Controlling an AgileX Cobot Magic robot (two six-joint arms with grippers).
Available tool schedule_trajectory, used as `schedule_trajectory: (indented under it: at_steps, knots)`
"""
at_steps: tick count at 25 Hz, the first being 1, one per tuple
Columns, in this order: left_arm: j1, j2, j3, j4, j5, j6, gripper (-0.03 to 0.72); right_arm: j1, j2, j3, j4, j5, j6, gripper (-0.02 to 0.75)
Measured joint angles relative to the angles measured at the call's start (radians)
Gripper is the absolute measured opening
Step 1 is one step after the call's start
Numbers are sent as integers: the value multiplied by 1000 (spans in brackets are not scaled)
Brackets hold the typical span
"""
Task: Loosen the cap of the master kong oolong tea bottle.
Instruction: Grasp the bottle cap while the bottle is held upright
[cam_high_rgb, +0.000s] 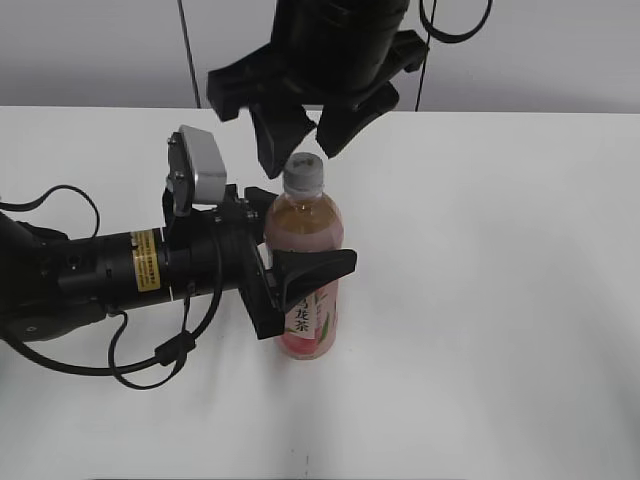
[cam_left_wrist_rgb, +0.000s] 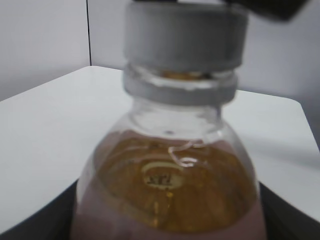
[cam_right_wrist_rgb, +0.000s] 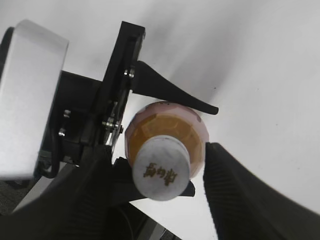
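Observation:
The master kong oolong tea bottle (cam_high_rgb: 310, 280) stands upright on the white table, amber-pink tea inside and a pink label low down. Its white cap (cam_high_rgb: 303, 172) is on the neck. My left gripper (cam_high_rgb: 312, 290) comes in from the left and is shut on the bottle's body, one black finger on each side. In the left wrist view the bottle (cam_left_wrist_rgb: 167, 185) and cap (cam_left_wrist_rgb: 185, 40) fill the picture. My right gripper (cam_high_rgb: 302, 155) hangs just above the cap, open. In the right wrist view its ribbed fingers (cam_right_wrist_rgb: 240, 200) flank the cap (cam_right_wrist_rgb: 161, 168), with a gap on the right.
The left arm (cam_high_rgb: 100, 270) lies across the table's left side with black cables (cam_high_rgb: 150, 360) looping beside it. Its wrist camera (cam_high_rgb: 200, 165) sticks up next to the bottle. A grey wall (cam_high_rgb: 560, 50) runs behind the table's far edge.

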Motion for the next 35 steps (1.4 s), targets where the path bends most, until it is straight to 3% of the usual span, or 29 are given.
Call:
schedule_trajectory:
  at_steps: [13,22,31,35]
  knots:
    - [0,0,0,0,0,0,456,-11,0,50,34,1,-38,415]
    - [0,0,0,0,0,0,456,-11,0,50,33,2,-39,337]
    - [0,0,0,0,0,0,456,-11,0,50,10,2,-41,394]
    - [0,0,0,0,0,0,456,-11,0,50,12,2,-48,291]
